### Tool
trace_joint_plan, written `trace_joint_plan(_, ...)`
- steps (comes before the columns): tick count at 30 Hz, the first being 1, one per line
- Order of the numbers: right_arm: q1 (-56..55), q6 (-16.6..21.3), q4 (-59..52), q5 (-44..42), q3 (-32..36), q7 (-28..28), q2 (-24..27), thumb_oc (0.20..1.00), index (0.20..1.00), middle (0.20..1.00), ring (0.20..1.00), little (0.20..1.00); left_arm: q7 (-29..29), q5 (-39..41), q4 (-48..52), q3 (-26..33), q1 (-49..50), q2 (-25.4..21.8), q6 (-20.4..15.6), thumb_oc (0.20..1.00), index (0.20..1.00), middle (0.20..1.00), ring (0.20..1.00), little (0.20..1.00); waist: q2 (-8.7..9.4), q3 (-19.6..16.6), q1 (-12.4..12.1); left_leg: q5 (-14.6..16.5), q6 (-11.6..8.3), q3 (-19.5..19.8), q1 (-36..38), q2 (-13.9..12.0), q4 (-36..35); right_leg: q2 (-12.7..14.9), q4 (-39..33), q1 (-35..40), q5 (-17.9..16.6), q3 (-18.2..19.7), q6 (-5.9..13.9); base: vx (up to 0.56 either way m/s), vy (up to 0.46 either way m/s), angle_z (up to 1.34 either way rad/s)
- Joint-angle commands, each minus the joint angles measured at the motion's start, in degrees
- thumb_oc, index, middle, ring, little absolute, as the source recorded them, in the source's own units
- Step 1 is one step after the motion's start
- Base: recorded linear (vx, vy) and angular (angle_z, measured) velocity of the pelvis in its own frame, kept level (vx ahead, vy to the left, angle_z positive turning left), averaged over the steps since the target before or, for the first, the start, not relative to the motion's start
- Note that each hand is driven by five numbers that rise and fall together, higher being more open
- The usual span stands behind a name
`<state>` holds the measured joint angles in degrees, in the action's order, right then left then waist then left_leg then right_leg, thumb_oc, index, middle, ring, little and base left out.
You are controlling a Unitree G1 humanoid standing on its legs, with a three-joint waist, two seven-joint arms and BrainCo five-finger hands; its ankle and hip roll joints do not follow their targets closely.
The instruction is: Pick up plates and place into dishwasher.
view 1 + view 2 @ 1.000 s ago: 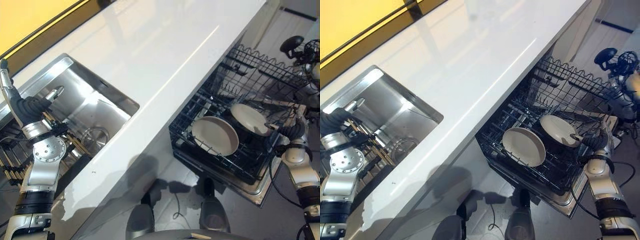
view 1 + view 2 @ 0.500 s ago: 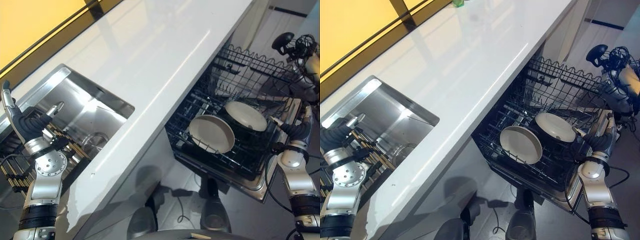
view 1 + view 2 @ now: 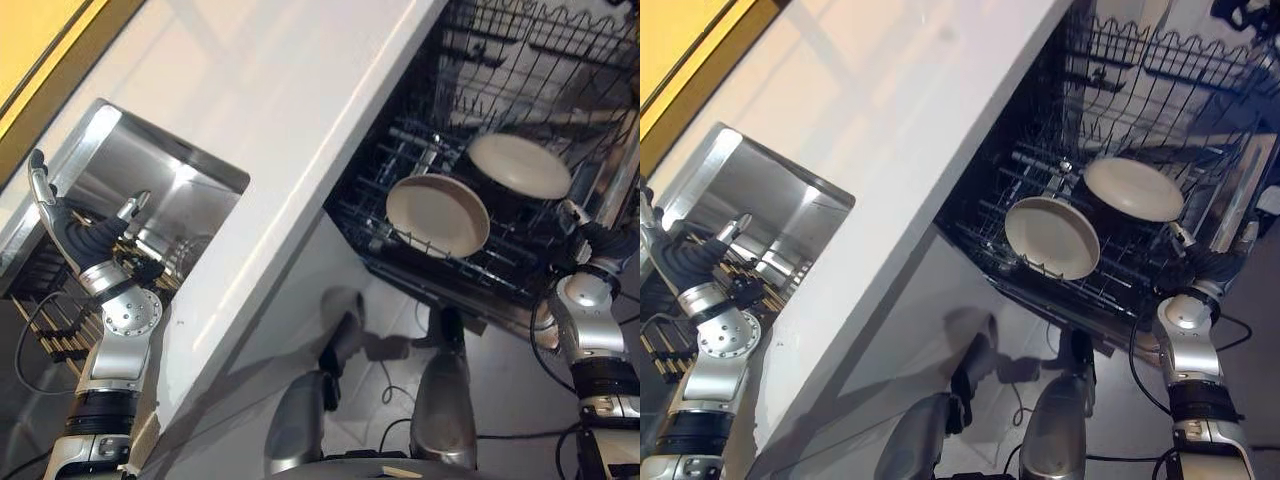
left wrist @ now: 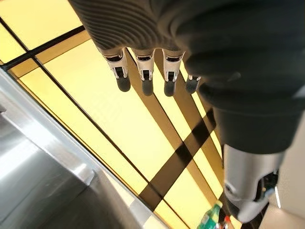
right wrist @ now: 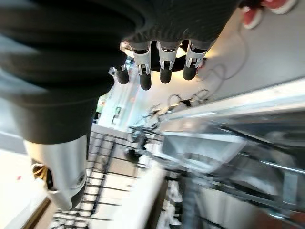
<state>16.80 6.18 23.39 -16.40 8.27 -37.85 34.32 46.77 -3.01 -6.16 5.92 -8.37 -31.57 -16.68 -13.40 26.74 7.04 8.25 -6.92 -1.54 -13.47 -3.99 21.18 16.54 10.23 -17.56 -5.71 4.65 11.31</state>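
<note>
2 plates (image 3: 437,214) lie side by side in the dishwasher (image 3: 480,150) rack at 2 o'clock, right of the counter (image 3: 250,120). The left robot hand (image 3: 75,225) hangs over the sink (image 3: 150,190) at 9 o'clock, fingers straight, empty. The right robot hand (image 3: 600,245) at 4 o'clock is spread beside the rack, empty.

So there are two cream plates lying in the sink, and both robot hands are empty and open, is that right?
Not quite. The two cream plates lie in the pulled-out dishwasher rack, not in the sink; the left eye view shows this. The rest holds: the left hand by the sink and the right hand near the rack are open and empty.
</note>
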Motion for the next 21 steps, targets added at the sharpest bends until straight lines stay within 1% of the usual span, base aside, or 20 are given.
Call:
trace_joint_plan(1,4.47,0.16,0.63,-5.23,-2.61,8.21,1.52,1.0,1.0,1.0,1.0,1.0,1.77,1.92,0.69,1.85,-0.99,-0.49,-1.19,1.0,1.0,1.0,1.0,1.0,1.57,-1.49,-0.33,-0.63,0.35,0.62,-4.63,-0.37,4.77,0.3,8.79,-1.05,8.64,1.35,-4.46,-0.05,0.037,-0.04)
trace_joint_plan(3,6.14,1.36,4.61,-9.86,-4.54,11.94,1.61,1.0,1.0,1.0,1.0,1.0,1.11,1.43,1.34,1.0,-2.63,-0.85,0.3,1.0,1.0,1.0,1.0,1.0,1.63,-1.38,-0.77,-0.3,0.48,0.93,-5.47,-0.17,5.74,0.31,10.02,-1.8,9.12,1.31,-4.82,-0.04,-0.016,0.02)
trace_joint_plan(7,9.73,3.77,10.94,-16.01,-6.31,16.87,1.82,1.0,1.0,1.0,1.0,1.0,1.18,1.08,1.6,-0.49,-4.65,-1.4,2.23,1.0,1.0,1.0,1.0,1.0,1.49,-1.4,-1.56,0.5,0.6,1.72,-6.94,0.19,7.98,0.31,12.15,-3.05,9.83,1.19,-5.24,0.0,-0.016,0.03)
trace_joint_plan(10,13.23,3.67,14.23,-20.61,-7.35,20.88,1.92,1.0,1.0,1.0,1.0,1.0,1.48,1.17,1.21,-2.01,-6.14,-1.37,3.62,1.0,1.0,1.0,1.0,1.0,0.91,-1.23,-2.05,0.98,0.93,2.18,-8.11,0.82,9.46,0.56,13.91,-4.54,10.18,1.36,-5.29,0.01,0.035,0.03)
trace_joint_plan(13,16.14,3.4,14.63,-21.76,-8.53,23.48,1.33,1.0,1.0,1.0,1.0,1.0,2.17,1.14,1.41,-3.31,-6.79,-1.41,4.57,1.0,1.0,1.0,1.0,1.0,0.25,-0.96,-2.41,0.98,1.19,2.36,-9.02,1.32,9.88,0.62,15.07,-5.77,10.53,1.54,-5.38,-0.01,0.076,0.06)
trace_joint_plan(16,17.68,3.69,13.18,-21.61,-9.86,24.62,0.38,1.0,1.0,1.0,1.0,1.0,2.72,1.86,1.94,-3.77,-6.76,-1.88,5.08,1.0,1.0,1.0,1.0,1.0,-0.09,-0.71,-2.93,0.64,1.19,2.36,-9.13,1.47,9.33,0.83,15.12,-6.05,10.59,1.39,-5.4,-0.01,0.09,0.05)
trace_joint_plan(18,18.39,4.34,12.43,-22.29,-10.44,25.76,-0.41,1.0,1.0,1.0,1.0,1.0,3.18,2.23,2.22,-3.85,-6.86,-1.74,5.48,1.0,1.0,1.0,1.0,1.0,-0.17,-0.61,-3.29,0.5,1.21,2.39,-9.04,1.69,9.0,1.04,14.95,-5.92,10.55,1.15,-5.39,0.01,0.079,0.02)
trace_joint_plan(21,18.61,5.63,11.04,-22.34,-10.88,26.47,-1.92,1.0,1.0,1.0,1.0,1.0,3.3,2.32,2.16,-4.07,-6.21,-0.98,5.03,1.0,1.0,1.0,1.0,1.0,-0.13,-0.89,-3.96,0.48,1.34,2.57,-8.73,1.96,8.69,1.45,14.79,-5.39,10.58,0.8,-5.3,0.06,0.091,0.01)
